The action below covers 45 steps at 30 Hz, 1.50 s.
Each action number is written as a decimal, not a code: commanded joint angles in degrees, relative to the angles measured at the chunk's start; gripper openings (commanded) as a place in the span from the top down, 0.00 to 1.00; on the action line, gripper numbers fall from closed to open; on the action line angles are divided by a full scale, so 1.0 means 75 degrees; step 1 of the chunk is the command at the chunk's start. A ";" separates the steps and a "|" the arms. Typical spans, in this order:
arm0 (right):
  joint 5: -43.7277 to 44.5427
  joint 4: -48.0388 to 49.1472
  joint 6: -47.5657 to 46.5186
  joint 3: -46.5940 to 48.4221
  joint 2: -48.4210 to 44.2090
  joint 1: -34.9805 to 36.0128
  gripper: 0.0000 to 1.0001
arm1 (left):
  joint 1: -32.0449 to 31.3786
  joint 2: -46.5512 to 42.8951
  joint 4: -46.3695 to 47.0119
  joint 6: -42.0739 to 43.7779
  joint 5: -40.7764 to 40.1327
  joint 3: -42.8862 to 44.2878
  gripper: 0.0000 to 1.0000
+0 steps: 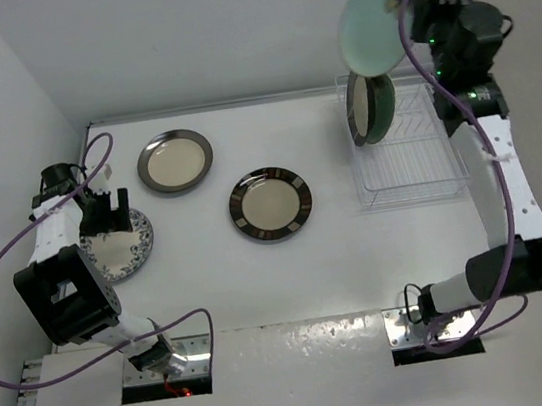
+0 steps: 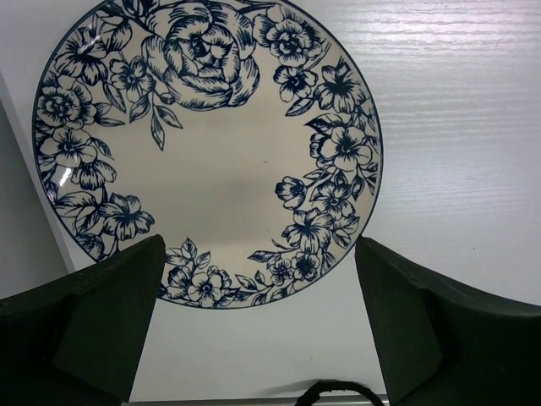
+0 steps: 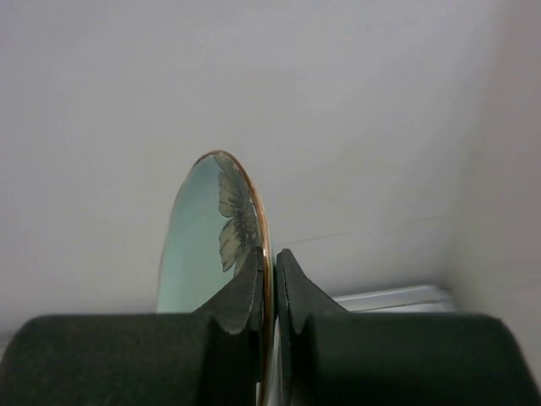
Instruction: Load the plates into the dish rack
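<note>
My right gripper (image 1: 413, 13) is shut on the rim of a mint-green flower plate (image 1: 377, 21) and holds it on edge, high above the white wire dish rack (image 1: 426, 156). In the right wrist view the fingers (image 3: 254, 288) pinch the plate's gold rim (image 3: 207, 241). One dark-rimmed plate (image 1: 371, 106) stands upright at the rack's far left. My left gripper (image 1: 112, 217) is open, just above the blue-white patterned plate (image 1: 121, 249), which lies flat. In the left wrist view the plate (image 2: 203, 152) lies beyond the spread gripper (image 2: 258, 321).
A cream plate with a dark grey rim (image 1: 175, 161) lies flat at the back left. A cream plate with a brown patterned rim (image 1: 270, 204) lies mid-table. Walls close in at the left and back. The right arm rises along the rack's right side.
</note>
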 commanded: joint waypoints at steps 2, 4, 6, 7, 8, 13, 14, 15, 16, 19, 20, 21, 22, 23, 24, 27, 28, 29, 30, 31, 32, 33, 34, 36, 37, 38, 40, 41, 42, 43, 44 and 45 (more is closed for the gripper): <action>0.1081 0.0398 -0.1745 0.0206 -0.0555 -0.0939 1.00 | -0.0087 -0.0124 0.0018 -0.0033 0.0269 0.0195 0.01; 0.1093 0.0221 -0.2189 0.0195 -0.0521 -0.1244 1.00 | -0.0157 -0.0124 0.0018 -0.0104 0.0269 0.0195 0.01; 0.1011 0.0139 -0.2332 -0.0015 -0.0474 -0.1549 1.00 | -0.0157 -0.0124 0.0018 -0.0104 0.0269 0.0195 0.01; 0.1022 0.0138 -0.2681 -0.0074 -0.0427 -0.1596 1.00 | -0.0157 -0.0124 0.0018 -0.0104 0.0269 0.0195 0.01; 0.1057 0.0220 -0.2742 -0.0318 -0.0380 -0.1713 1.00 | -0.0157 -0.0124 0.0018 -0.0104 0.0269 0.0195 0.01; 0.0616 0.0853 -0.3164 -0.1092 -0.0158 -0.1889 1.00 | -0.0228 -0.0124 -0.0052 -0.0104 0.0269 0.0195 0.01; 0.0543 0.0934 -0.3200 -0.1152 -0.0111 -0.1878 1.00 | -0.0228 -0.0124 -0.0052 -0.0104 0.0200 0.0195 0.01; 0.0368 0.1040 -0.3223 -0.1211 0.0052 -0.1889 1.00 | -0.0228 -0.0194 -0.0052 -0.0104 0.0199 0.0195 0.01; 0.0262 0.1145 -0.3235 -0.1374 0.0100 -0.1890 1.00 | -0.0228 -0.0195 -0.0052 -0.0104 0.0129 0.0195 0.01; 0.0365 0.1521 -0.3526 -0.1330 0.0451 -0.1761 1.00 | -0.0228 -0.0195 -0.0052 -0.0104 0.0129 0.0195 0.01; 0.0436 0.1568 -0.3714 -0.1294 0.0626 -0.1703 1.00 | -0.0228 -0.0195 -0.0122 -0.0173 0.0129 0.0264 0.01; 0.0494 0.1649 -0.3785 -0.1212 0.0814 -0.1609 1.00 | -0.0228 -0.0195 -0.0123 -0.0174 0.0048 0.0265 0.01; 0.0437 0.1697 -0.3821 -0.1177 0.0943 -0.1597 1.00 | -0.0228 -0.0195 -0.0123 -0.0174 0.0047 0.0265 0.01; 0.0425 0.1732 -0.3844 -0.1165 0.1002 -0.1585 1.00 | -0.0228 -0.0195 -0.0123 -0.0174 0.0047 0.0265 0.01; 0.0413 0.1732 -0.3879 -0.1141 0.1177 -0.1480 1.00 | -0.0228 -0.0195 -0.0123 -0.0174 -0.0023 0.0265 0.01; 0.0553 0.2081 -0.4196 -0.1362 0.1365 -0.1257 1.00 | -0.0228 -0.0195 -0.0123 -0.0174 -0.0024 0.0265 0.01; 0.0554 0.2142 -0.4231 -0.1515 0.1390 -0.1234 1.00 | -0.0228 -0.0195 -0.0123 -0.0174 -0.0116 0.0265 0.01; 0.0600 0.2212 -0.4185 -0.1597 0.1425 -0.1198 1.00 | -0.0228 -0.0195 -0.0123 -0.0174 -0.0117 0.0265 0.01; 0.0624 0.2294 -0.4161 -0.1714 0.1437 -0.1175 1.00 | -0.0228 -0.0195 -0.0123 -0.0174 -0.0117 0.0265 0.01; 0.0670 0.2480 -0.4068 -0.1797 0.1495 -0.1117 1.00 | -0.0228 -0.0195 -0.0192 -0.0174 -0.0187 0.0335 0.01; 0.0706 0.2529 -0.4079 -0.1879 0.1518 -0.1116 1.00 | -0.0228 -0.0195 -0.0193 -0.0174 -0.0188 0.0335 0.01; 0.0752 0.2703 -0.4067 -0.1879 0.1530 -0.1105 1.00 | -0.0228 -0.0195 -0.0193 -0.0174 -0.0188 0.0335 0.01; 0.0776 0.2786 -0.4090 -0.1914 0.1565 -0.1058 1.00 | -0.0228 -0.0125 -0.0193 -0.0174 -0.0257 0.0335 0.01; 0.0648 0.2787 -0.4300 -0.1903 0.1682 -0.1034 1.00 | -0.0228 -0.0055 -0.0193 -0.0174 -0.0258 0.0406 0.01; 0.0647 0.2787 -0.4348 -0.1891 0.1764 -0.1011 1.00 | -0.0228 -0.0054 -0.0193 -0.0174 -0.0258 0.0406 0.01; 0.0647 0.2845 -0.4453 -0.1914 0.1823 -0.0987 1.00 | -0.0228 -0.0054 -0.0193 -0.0174 -0.0258 0.0406 0.01; 0.0799 0.3054 -0.4828 -0.2008 0.1928 -0.0906 1.00 | -0.0228 -0.0054 -0.0263 -0.0174 -0.0258 0.0406 0.01; 0.0962 0.3149 -0.4898 -0.2020 0.1952 -0.0847 1.00 | -0.0228 -0.0054 -0.0263 -0.0174 -0.0258 0.0406 0.01; 0.1161 0.3197 -0.5143 -0.2009 0.1964 -0.0835 1.00 | -0.0228 -0.0054 -0.0263 -0.0174 -0.0258 0.0406 0.01; 0.1395 0.3545 -0.5226 -0.2124 0.1952 -0.0777 1.00 | -0.0228 -0.0054 -0.0263 -0.0174 -0.0258 0.0406 0.01; 0.1513 0.3676 -0.5366 -0.2160 0.1929 -0.0718 1.00 | -0.0228 -0.0054 -0.0263 -0.0174 -0.0258 0.0406 0.01; 0.1538 0.3759 -0.5507 -0.2196 0.1894 -0.0694 1.00 | -0.0228 -0.0054 -0.0263 -0.0174 -0.0258 0.0406 0.01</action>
